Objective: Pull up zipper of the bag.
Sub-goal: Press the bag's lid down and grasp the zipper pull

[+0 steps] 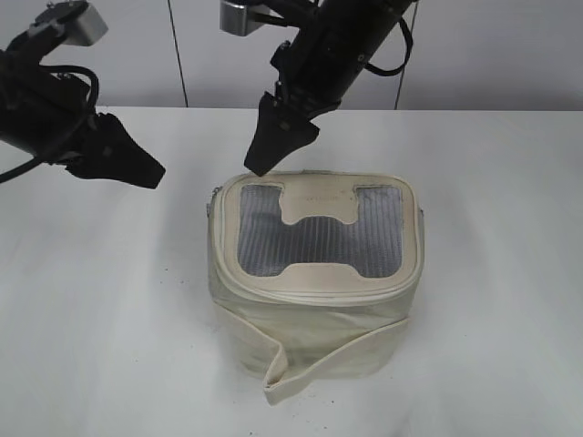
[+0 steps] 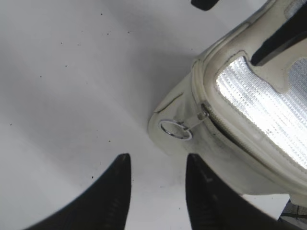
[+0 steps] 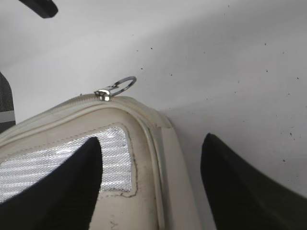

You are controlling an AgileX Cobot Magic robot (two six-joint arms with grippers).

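Note:
The cream-white bag (image 1: pixel 310 314) stands mid-table, its grey mesh window (image 1: pixel 314 238) facing up. The zipper track (image 1: pixel 314 289) runs round the top panel rim. In the left wrist view a silver slider with a ring pull (image 2: pixel 175 129) hangs at the bag's corner (image 2: pixel 206 143). My left gripper (image 2: pixel 158 160) is open and empty just short of that ring; it hovers left of the bag (image 1: pixel 150 175). My right gripper (image 3: pixel 152 141) is open, straddling the bag's rim corner (image 3: pixel 158 158) below the same ring pull (image 3: pixel 122 86). It hangs over the bag's back left corner (image 1: pixel 261 162).
A loose cream strap (image 1: pixel 314 364) folds across the bag's front. The white table (image 1: pixel 100 319) has a grey wall behind it. Both dark arms reach in from the back, at the left and centre.

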